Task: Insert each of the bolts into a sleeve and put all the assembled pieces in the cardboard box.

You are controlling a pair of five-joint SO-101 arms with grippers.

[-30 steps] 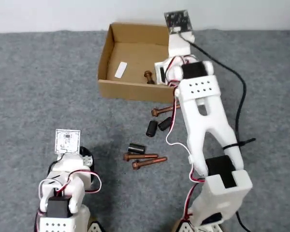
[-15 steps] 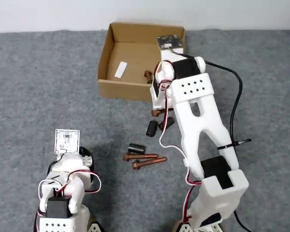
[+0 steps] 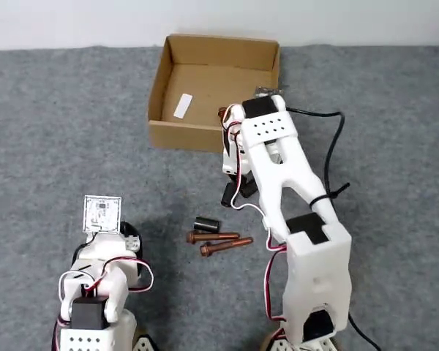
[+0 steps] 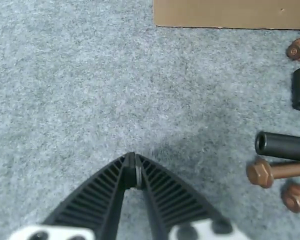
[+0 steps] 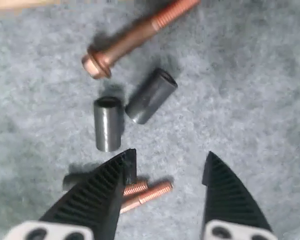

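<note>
My right gripper [image 5: 169,164] is open and hovers over the carpet just in front of the cardboard box [image 3: 158,91]. Below it lie a copper bolt [image 5: 135,37] and two black sleeves [image 5: 151,96] [image 5: 108,123], nothing between its fingers. Two more bolts [image 3: 214,236] [image 3: 227,246] and a third sleeve [image 3: 206,224] lie nearer the arms. A bolt head [image 3: 224,113] shows inside the box at its front wall. My left gripper [image 4: 132,162] is shut and empty, low over bare carpet to the left of the parts, with bolt [image 4: 270,171] and sleeve [image 4: 282,146] off to its side.
A white label [image 3: 183,105] lies on the box floor. The right arm [image 3: 278,168] reaches forward over the parts by the box and hides some of them in the high view. The left arm [image 3: 102,270] is folded at the near left. Grey carpet stretches left and right.
The right arm has pulled back from over the box and come down in front of its front wall, above the loose sleeves. The left arm has not moved.
</note>
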